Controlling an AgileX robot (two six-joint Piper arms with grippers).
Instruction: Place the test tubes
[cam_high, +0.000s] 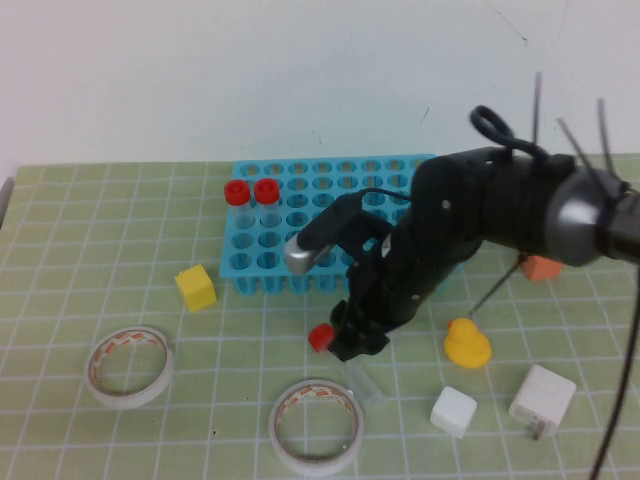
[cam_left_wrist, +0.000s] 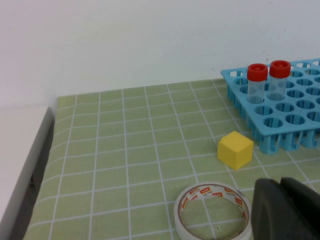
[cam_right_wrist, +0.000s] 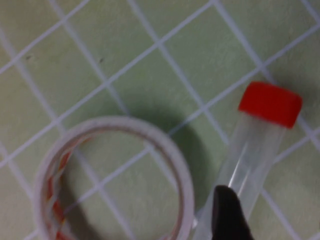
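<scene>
A clear test tube with a red cap (cam_high: 320, 338) lies flat on the green mat in front of the blue rack (cam_high: 262, 283). My right gripper (cam_high: 355, 345) hangs low over its clear body, open and holding nothing. In the right wrist view one dark fingertip (cam_right_wrist: 227, 215) overlaps the lying tube (cam_right_wrist: 255, 145); the other finger is out of frame. Two red-capped tubes (cam_high: 236, 200) (cam_high: 266, 198) stand upright in the rack's far left holes. My left gripper (cam_left_wrist: 282, 200) is shut and empty near a tape roll, and does not show in the high view.
One tape roll (cam_high: 275, 430) lies just in front of the lying tube, another (cam_high: 95, 375) at the front left. A yellow cube (cam_high: 196, 287) sits left of the rack. A yellow duck (cam_high: 467, 343), a white cube (cam_high: 453, 411), a white charger (cam_high: 542, 400) and an orange block (cam_high: 541, 266) lie to the right.
</scene>
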